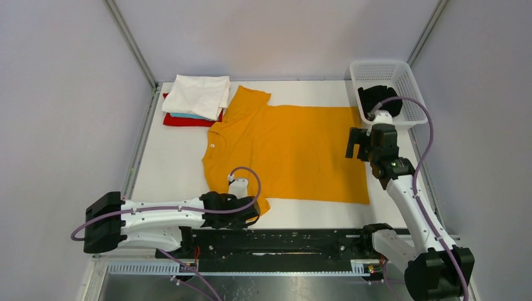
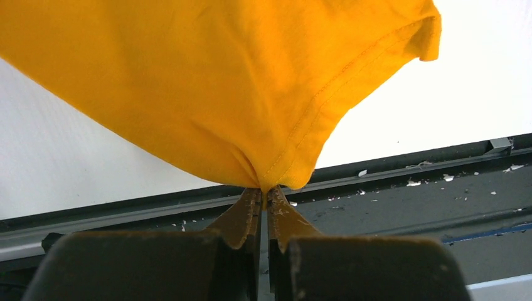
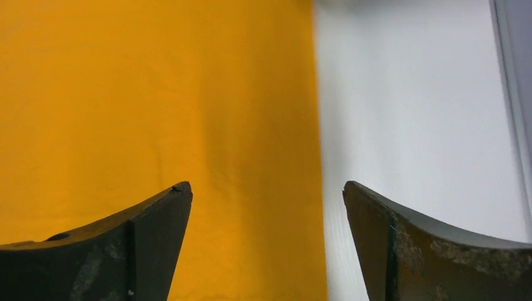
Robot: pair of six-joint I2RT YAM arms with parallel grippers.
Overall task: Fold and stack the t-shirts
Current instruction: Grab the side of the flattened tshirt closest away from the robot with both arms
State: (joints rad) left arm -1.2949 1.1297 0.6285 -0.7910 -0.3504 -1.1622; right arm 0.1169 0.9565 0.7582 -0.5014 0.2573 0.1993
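The mustard-yellow t-shirt (image 1: pixel 288 150) lies spread flat on the white table, neck to the left, hem to the right. My left gripper (image 1: pixel 254 212) is shut on the shirt's near sleeve; in the left wrist view the jaws pinch the sleeve hem (image 2: pixel 270 182) at the left gripper's tips (image 2: pixel 264 191). My right gripper (image 1: pixel 356 145) is open and empty above the shirt's hem edge (image 3: pixel 310 125); its tips (image 3: pixel 266 188) straddle that edge. A folded stack sits at the back left: a white shirt (image 1: pixel 197 94) over a light-blue one (image 1: pixel 190 116) and a red one (image 1: pixel 188 120).
A white lattice basket (image 1: pixel 401 78) at the back right holds black cloth (image 1: pixel 374 97). A black rail (image 1: pixel 288 241) runs along the table's near edge under my left gripper. Grey walls and metal posts enclose the table.
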